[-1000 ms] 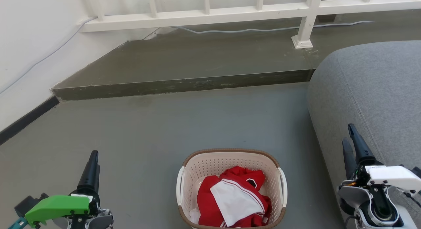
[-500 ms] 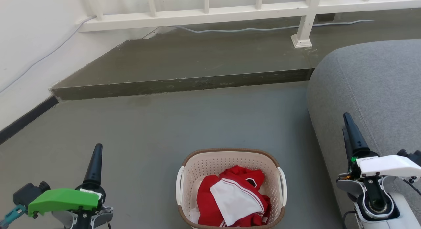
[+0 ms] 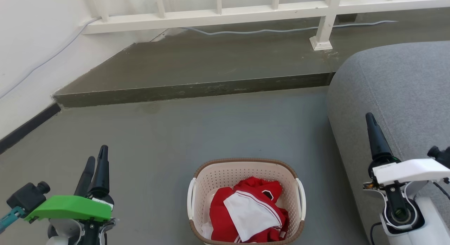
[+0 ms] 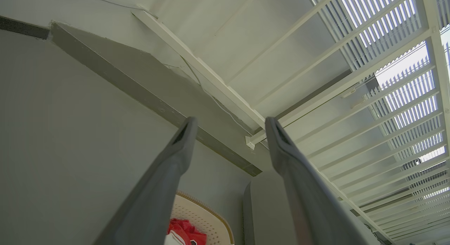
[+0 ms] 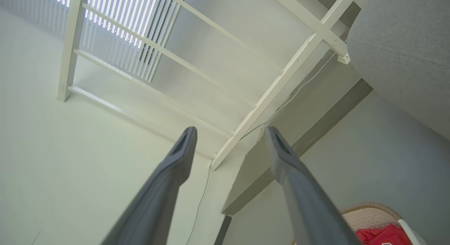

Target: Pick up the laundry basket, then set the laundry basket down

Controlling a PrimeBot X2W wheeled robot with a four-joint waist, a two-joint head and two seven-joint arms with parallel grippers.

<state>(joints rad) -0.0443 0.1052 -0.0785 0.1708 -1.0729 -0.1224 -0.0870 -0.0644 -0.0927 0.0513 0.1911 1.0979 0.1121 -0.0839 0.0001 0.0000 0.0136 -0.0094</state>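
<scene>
Since a second ago, in the head view both arms have pushed forward. The left gripper [image 3: 97,154], at 8 o'clock, now shows two long dark fingers parted where one showed before. The right gripper [image 3: 371,123], at 4 o'clock against the grey fabric sofa [image 3: 397,90], has its finger reaching higher up the picture. The small cream perforated plastic laundry basket [image 3: 225,178], brown and woven-look at the rim, has not shifted. It stands on the grey floor [image 3: 211,132] at 6 o'clock, between the two grippers and well apart from both, with a crumpled red and white garment [image 3: 253,213] inside.

In the left wrist view the left gripper [image 4: 230,122] is released and holds nothing, with the laundry basket [image 4: 204,217] at 6 o'clock.

In the right wrist view the right gripper [image 5: 230,130] is likewise spread and empty, with the laundry basket [image 5: 365,215] at 5 o'clock.

By my reading nothing of the task is done: the white loop handles [image 3: 191,199] are untouched, so reaching, lifting and setting down all remain
</scene>
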